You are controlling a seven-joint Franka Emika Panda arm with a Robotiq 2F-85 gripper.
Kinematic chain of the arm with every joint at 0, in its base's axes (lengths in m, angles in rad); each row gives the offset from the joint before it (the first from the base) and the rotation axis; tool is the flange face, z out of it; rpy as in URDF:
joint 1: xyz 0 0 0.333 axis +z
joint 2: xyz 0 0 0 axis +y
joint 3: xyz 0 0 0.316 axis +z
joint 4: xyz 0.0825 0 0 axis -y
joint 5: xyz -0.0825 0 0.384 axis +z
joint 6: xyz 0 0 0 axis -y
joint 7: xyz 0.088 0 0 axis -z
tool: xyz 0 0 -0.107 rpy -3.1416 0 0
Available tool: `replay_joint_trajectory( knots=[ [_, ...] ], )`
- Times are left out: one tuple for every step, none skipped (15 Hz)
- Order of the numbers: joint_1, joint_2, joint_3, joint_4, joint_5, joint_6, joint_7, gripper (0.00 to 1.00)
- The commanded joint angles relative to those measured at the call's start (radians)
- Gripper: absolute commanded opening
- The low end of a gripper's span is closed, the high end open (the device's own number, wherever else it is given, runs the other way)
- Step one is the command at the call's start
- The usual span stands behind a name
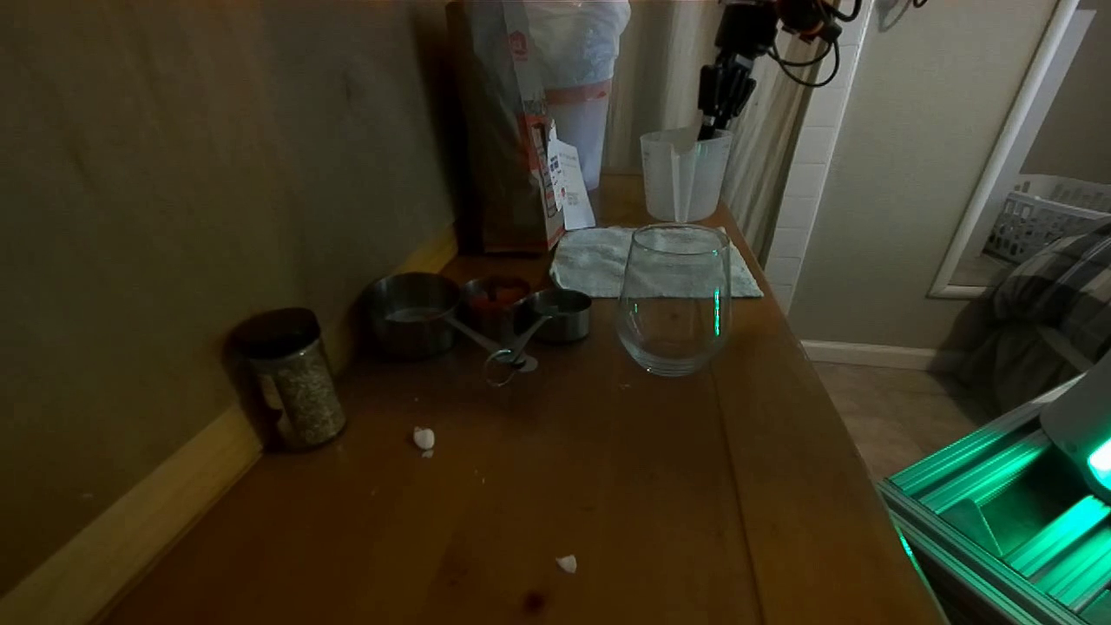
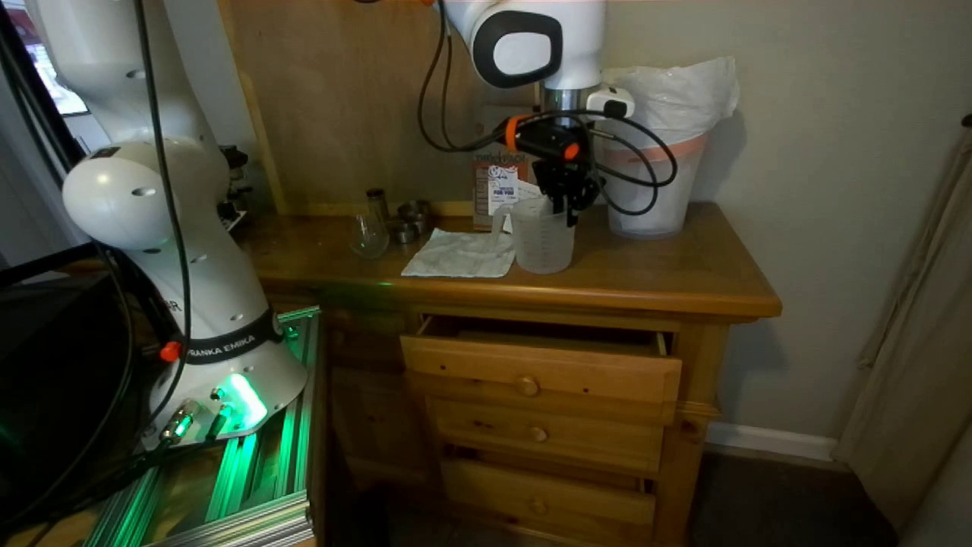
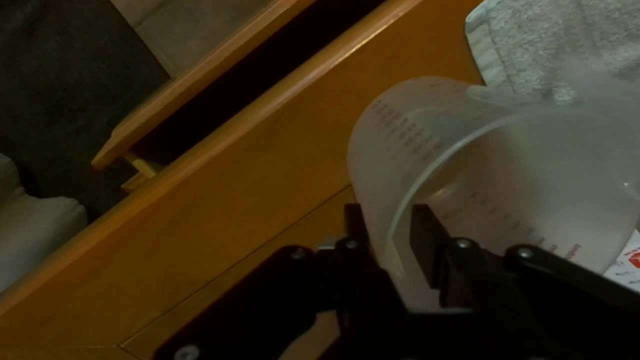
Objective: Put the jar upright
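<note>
From my remote station I record the tall, slightly tapered, translucent whitish plastic jar [image 2: 542,247] standing upright on the brown wooden tabletop [image 1: 608,460], close to its edge. In an exterior view its handle [image 2: 498,220] faces left. The black two-fingered gripper [image 3: 388,212] points down at the jar's rim. In the wrist view I find its fingers spread, one inside the rim and one outside, with the wall between them; whether either touches that wall I cannot tell.

A pale grey folded cloth [image 2: 456,254] lies just left of the jar. Farther left stand a rounded transparent drinking glass [image 1: 675,312] and, near it, three metal measuring cups [image 1: 490,321]. At near left in an exterior view I note a black-lidded bottle [image 1: 302,399] with grainy contents. A white bin [image 2: 672,201] with a pale liner stands at far right. Below the tabletop, the wooden top drawer [image 2: 562,368] is partly out.
</note>
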Motion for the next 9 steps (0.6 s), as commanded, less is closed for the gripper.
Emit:
replay_joint_trajectory(
  knots=[
    [-0.015, -0.004, 0.021, 0.016, -0.017, 0.004, 0.012, 0.63],
    [-0.013, -0.017, 0.022, 0.012, -0.023, -0.003, 0.020, 0.71],
    [-0.011, -0.029, 0.023, 0.007, -0.030, 0.000, 0.026, 0.77],
    [-0.008, -0.043, 0.025, 0.001, -0.038, 0.001, 0.029, 0.84],
    [-0.005, -0.061, 0.028, -0.006, -0.043, -0.001, 0.030, 0.92],
    [-0.001, -0.076, 0.031, -0.012, -0.059, 0.000, 0.039, 0.98],
    [0.004, -0.096, 0.036, -0.019, -0.077, -0.004, 0.048, 1.00],
    [0.007, -0.118, 0.039, -0.027, -0.096, -0.007, 0.056, 1.00],
    [0.011, -0.140, 0.044, -0.034, -0.115, -0.011, 0.065, 1.00]
  ],
)
